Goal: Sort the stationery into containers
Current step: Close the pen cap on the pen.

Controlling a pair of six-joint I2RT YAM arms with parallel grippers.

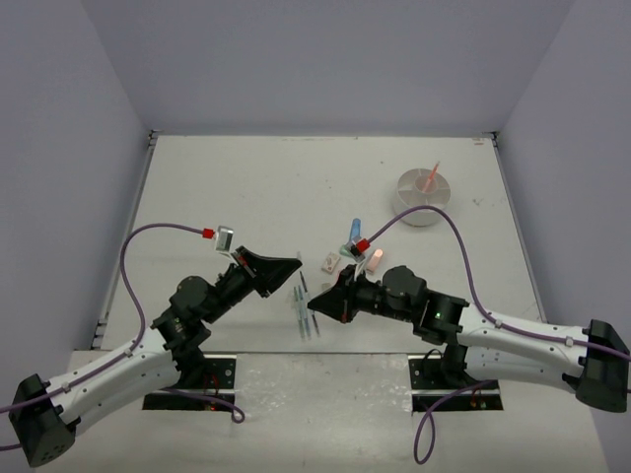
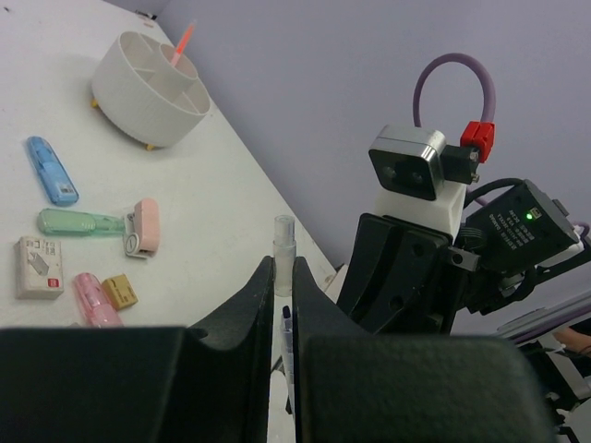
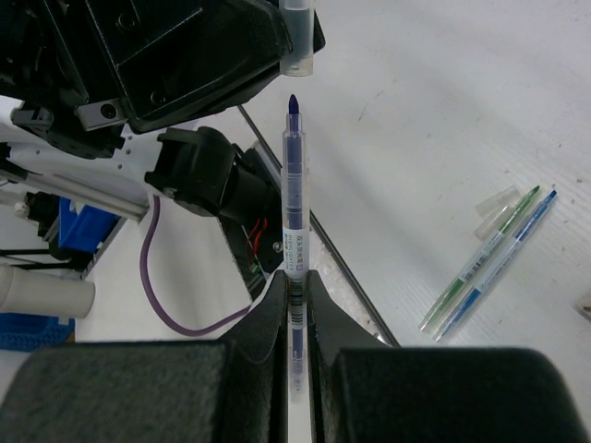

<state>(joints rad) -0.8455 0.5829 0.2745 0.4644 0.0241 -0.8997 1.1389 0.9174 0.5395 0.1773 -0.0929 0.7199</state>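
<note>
In the left wrist view my left gripper (image 2: 282, 272) is shut on a clear pen cap (image 2: 283, 242) that sticks out past its fingertips. My right gripper (image 3: 295, 281) is shut on a purple pen (image 3: 294, 194) with a bare tip. That tip points at the clear cap (image 3: 297, 41) with a small gap between them. From above, the two grippers (image 1: 294, 264) (image 1: 317, 304) face each other at mid-table. The white round container (image 1: 424, 192) (image 2: 148, 83) stands far right with a red pen (image 2: 182, 41) in it.
A green pen (image 3: 476, 263) and a blue pen (image 3: 503, 254) lie side by side on the table beside a loose clear cap (image 3: 499, 201). Small pieces lie together: blue (image 2: 53, 171), green (image 2: 78, 221), pink (image 2: 143, 226), white (image 2: 39, 268), tan (image 2: 120, 291).
</note>
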